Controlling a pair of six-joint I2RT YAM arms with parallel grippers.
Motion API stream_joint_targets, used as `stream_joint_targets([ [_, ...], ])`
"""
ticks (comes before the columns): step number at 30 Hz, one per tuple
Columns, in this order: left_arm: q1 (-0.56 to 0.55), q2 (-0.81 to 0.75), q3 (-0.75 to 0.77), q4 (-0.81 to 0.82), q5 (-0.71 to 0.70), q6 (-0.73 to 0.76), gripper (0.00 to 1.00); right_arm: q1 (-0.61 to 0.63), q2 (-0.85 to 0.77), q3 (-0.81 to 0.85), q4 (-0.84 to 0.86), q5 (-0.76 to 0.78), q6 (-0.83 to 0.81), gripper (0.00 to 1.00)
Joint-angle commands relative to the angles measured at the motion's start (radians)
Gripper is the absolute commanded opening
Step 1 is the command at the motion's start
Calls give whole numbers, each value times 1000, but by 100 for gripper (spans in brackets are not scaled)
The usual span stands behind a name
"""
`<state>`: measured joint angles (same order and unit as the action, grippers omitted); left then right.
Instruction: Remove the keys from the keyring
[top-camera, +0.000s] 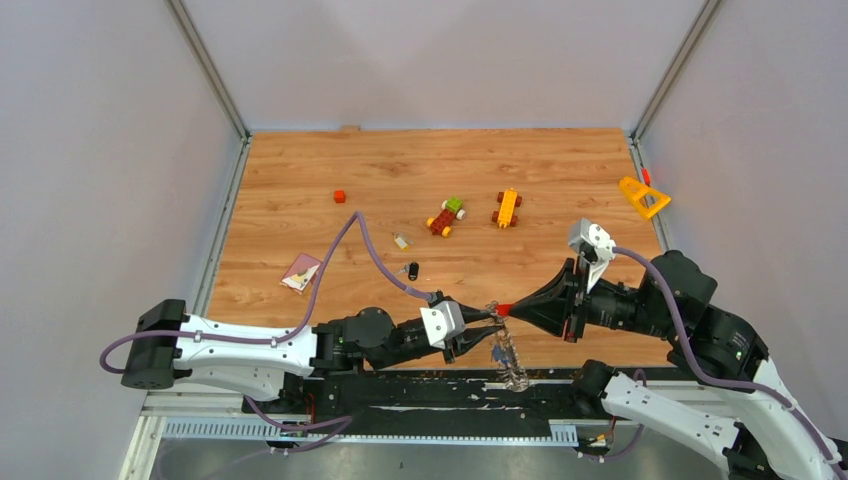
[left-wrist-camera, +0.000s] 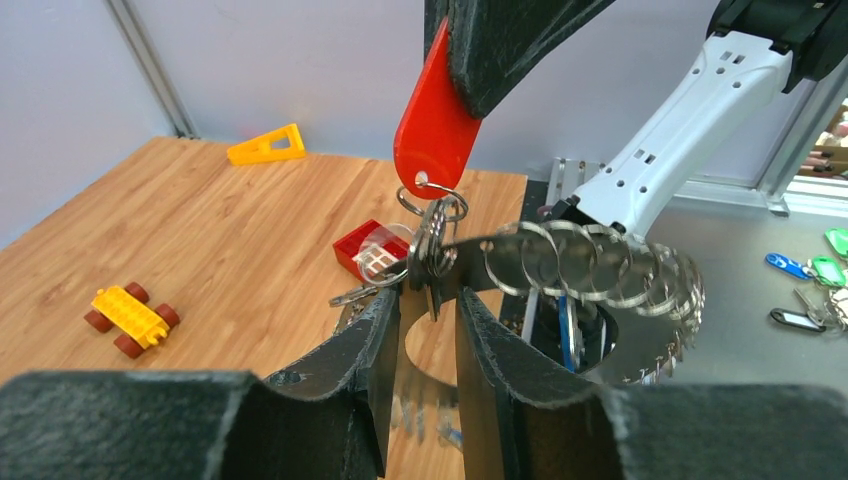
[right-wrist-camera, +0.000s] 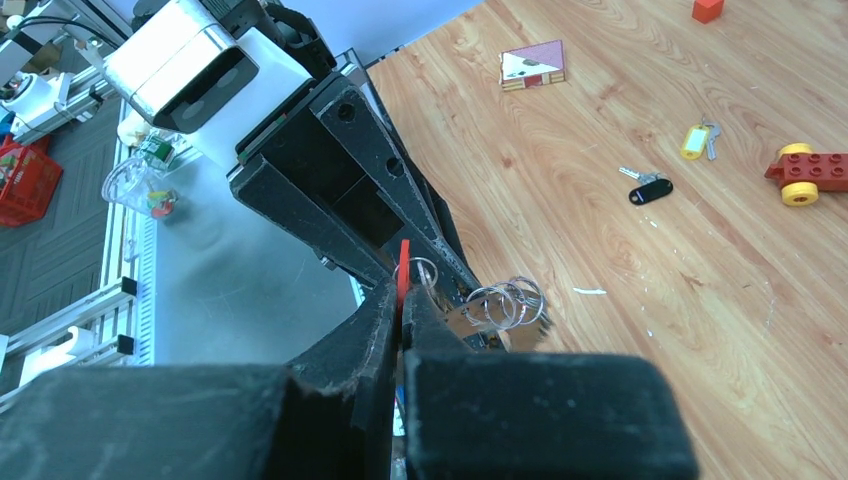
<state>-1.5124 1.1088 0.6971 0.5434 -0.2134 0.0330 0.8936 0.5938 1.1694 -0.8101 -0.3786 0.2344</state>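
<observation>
The right fingers (right-wrist-camera: 372, 335) were closed flat on the red key (left-wrist-camera: 436, 125), lifted clear of the surface (top-camera: 300, 190) at its near edge. The keyring (left-wrist-camera: 480, 262) hung from that key's small loop. The left fingers (left-wrist-camera: 375, 335) stood partly open on either side of the keyring's band, and we could not tell whether they pinched it.

We judged the main risk to be a pull on the red key before its loop had worked free. That would drag the whole keyring out from between the left fingers, or twist it sideways. A drop here could carry it over the near edge onto the rails.

The left wrist view showed most clearly the row of small loops along the keyring and a blue key (left-wrist-camera: 568, 335) still hanging behind it. Only the overhead view showed how near the edge the keyring hung. The right wrist view showed a black key (right-wrist-camera: 650, 187) and a yellow key (right-wrist-camera: 693, 141) lying loose on the wood.
</observation>
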Motion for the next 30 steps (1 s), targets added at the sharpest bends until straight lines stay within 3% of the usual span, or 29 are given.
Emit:
stream_joint_targets([
  [1,-8,-1,35,54,14,24,35,2,-12,-2,77,-30,8,0],
  [6,-8,0,35,58,32,18,27,2,-16,-9,78,-34,9,0],
  [14,-8,-12,28,68,61,10,1,2,-19,-14,74,-20,4,0],
  [17,-8,-24,16,78,65,6,0,2,-21,-14,69,-12,1,0],
  [18,-8,-30,9,80,68,6,3,3,-22,-14,67,-6,-1,0],
  [20,-8,-43,-1,81,73,5,27,3,-22,-14,62,3,-5,0],
  [23,-8,-70,-22,81,94,11,51,3,-22,-17,58,7,-10,0],
  [30,-7,-126,-63,112,110,24,67,3,-20,-32,67,5,-13,0],
])
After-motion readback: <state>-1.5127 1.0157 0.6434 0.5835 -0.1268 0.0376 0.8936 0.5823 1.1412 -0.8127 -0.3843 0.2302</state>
